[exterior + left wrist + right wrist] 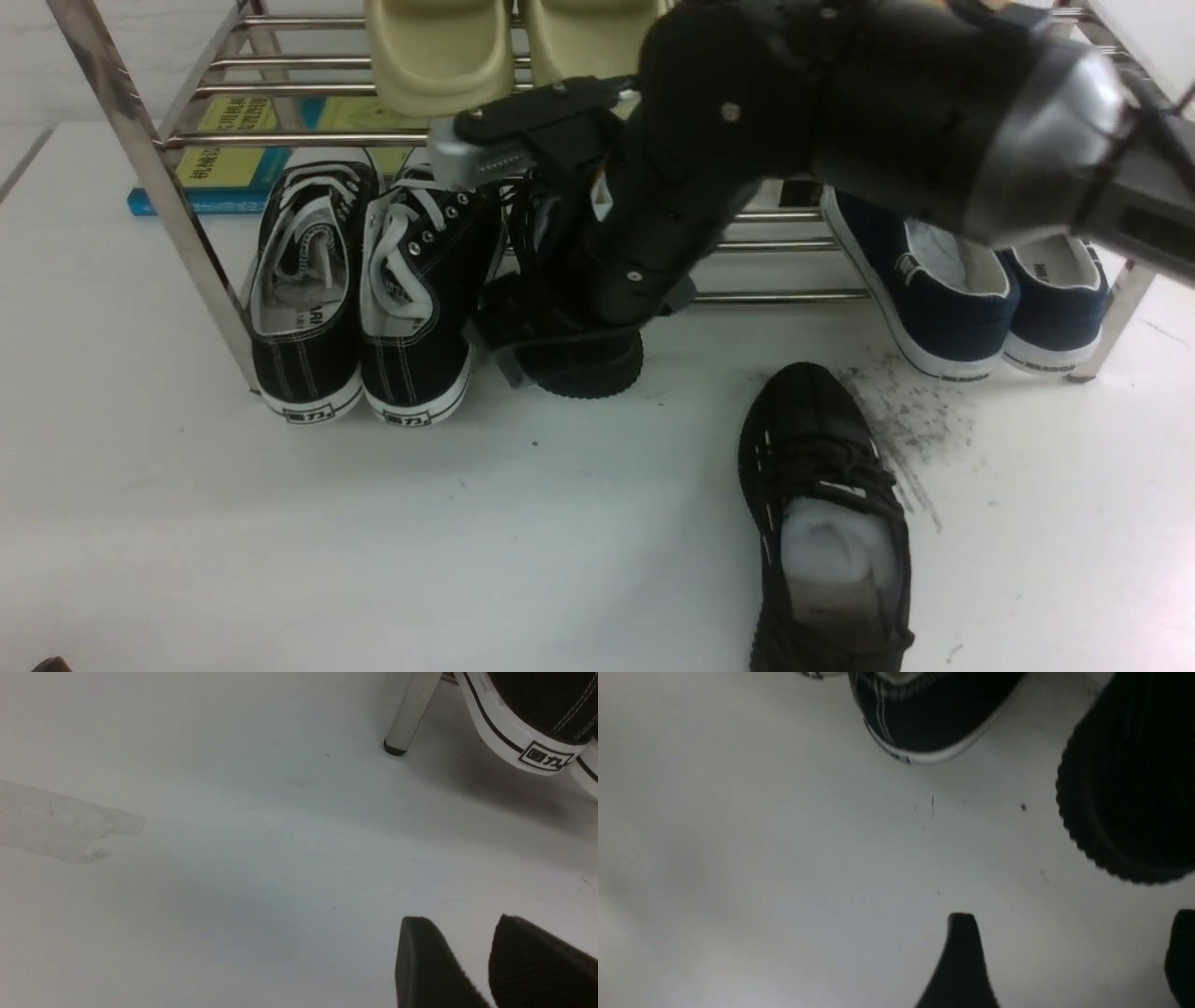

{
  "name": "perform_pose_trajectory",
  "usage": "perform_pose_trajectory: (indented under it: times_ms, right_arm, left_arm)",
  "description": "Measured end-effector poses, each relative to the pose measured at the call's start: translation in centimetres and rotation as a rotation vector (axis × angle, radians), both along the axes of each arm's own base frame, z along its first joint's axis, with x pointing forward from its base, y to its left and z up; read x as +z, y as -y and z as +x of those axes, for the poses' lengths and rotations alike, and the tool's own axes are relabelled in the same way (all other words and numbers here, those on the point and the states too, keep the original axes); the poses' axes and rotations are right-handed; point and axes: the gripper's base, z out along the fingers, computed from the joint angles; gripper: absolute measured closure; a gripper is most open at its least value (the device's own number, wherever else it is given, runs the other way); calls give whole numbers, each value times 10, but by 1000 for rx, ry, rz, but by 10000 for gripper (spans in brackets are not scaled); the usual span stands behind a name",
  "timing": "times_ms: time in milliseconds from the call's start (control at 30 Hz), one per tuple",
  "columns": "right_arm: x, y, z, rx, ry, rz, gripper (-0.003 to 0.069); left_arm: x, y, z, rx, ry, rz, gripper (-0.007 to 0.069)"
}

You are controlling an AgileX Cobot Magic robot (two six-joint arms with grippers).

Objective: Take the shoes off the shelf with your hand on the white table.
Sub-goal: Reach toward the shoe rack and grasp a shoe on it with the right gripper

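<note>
One all-black knit sneaker (822, 523) lies on the white table (280, 523), out in front of the shelf (177, 215), with white paper inside. The other black knit sneaker (579, 359) is at the front of the shelf's lower tier and is mostly hidden by my right arm. Its ribbed sole shows in the right wrist view (1125, 812). My right gripper (1069, 933) is open wide just beside that sneaker and holds nothing. Its grey ribbed camera housing (462, 159) shows by the upper bars. My left gripper (462, 933) hovers over bare table with its jaws slightly apart and empty.
Black canvas sneakers with white laces (364, 289) stand on the lower tier at the left. Navy slip-ons (943, 299) are at the right, and beige slippers (439, 51) on the upper tier. A blue and yellow book (224, 159) lies behind. Dark scuff marks (910, 429) are on the table.
</note>
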Motion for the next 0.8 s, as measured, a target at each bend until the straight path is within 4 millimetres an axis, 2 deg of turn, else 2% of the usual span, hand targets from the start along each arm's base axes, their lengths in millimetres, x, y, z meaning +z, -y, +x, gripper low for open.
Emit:
perform_pose_trajectory:
  times_ms: [233, 500, 800]
  right_arm:
    - [9, -15, 20, 6, 96, 14, 108]
    - [-9, -16, 33, -41, 133, -68, 108]
    - [-27, -19, 45, -159, 145, -70, 108]
  left_arm:
    - [0, 0, 0, 0, 0, 0, 385]
    - [0, 0, 0, 0, 0, 0, 385]
    - [0, 0, 0, 0, 0, 0, 385]
